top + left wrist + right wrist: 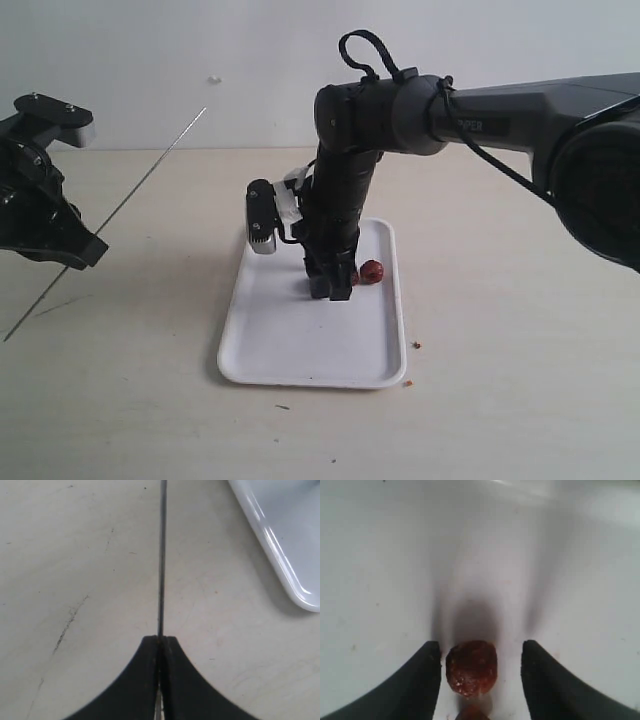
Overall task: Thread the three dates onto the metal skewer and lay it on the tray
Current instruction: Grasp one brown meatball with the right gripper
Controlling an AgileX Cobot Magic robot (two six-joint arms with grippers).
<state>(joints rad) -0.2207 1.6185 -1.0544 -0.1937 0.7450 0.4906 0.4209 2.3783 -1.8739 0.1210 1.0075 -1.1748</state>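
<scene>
Two pincers, two jobs. The right pincer (pixel 481 649) is open and points down into the tray (pixel 300 350). Its jaws stand either side of one date (pixel 471 669) and do not grip it. A gap shows on both flanks, narrower on one, so the date sits off-centre between the fingertips. The date rests on the tray floor and is roundish, with no real long axis to line up. A second date (pixel 473 713) peeks in just wrist-side of it; touching or not, cannot tell. The exterior view shows a date (pixel 372 271) just right of the pincer, on the tray's far-right part. Whether it is one of those two, cannot tell, and all three dates are never in view at once.

The left pincer (pixel 160 641) is clamped shut on the metal skewer (pixel 161 555). It is held above the desk (pixel 500 380), well left of the tray. The skewer's long axis runs from near-left up to far-right, its free tip aimed toward the far side.

Judgement: the right arm is the nearer one. The next move looks like a plain squeeze on the date in the gap. The carry would then go left toward the skewer tip, with the date brought along the skewer's axis. The off-centre date may roll toward the wider side as the jaws close.
</scene>
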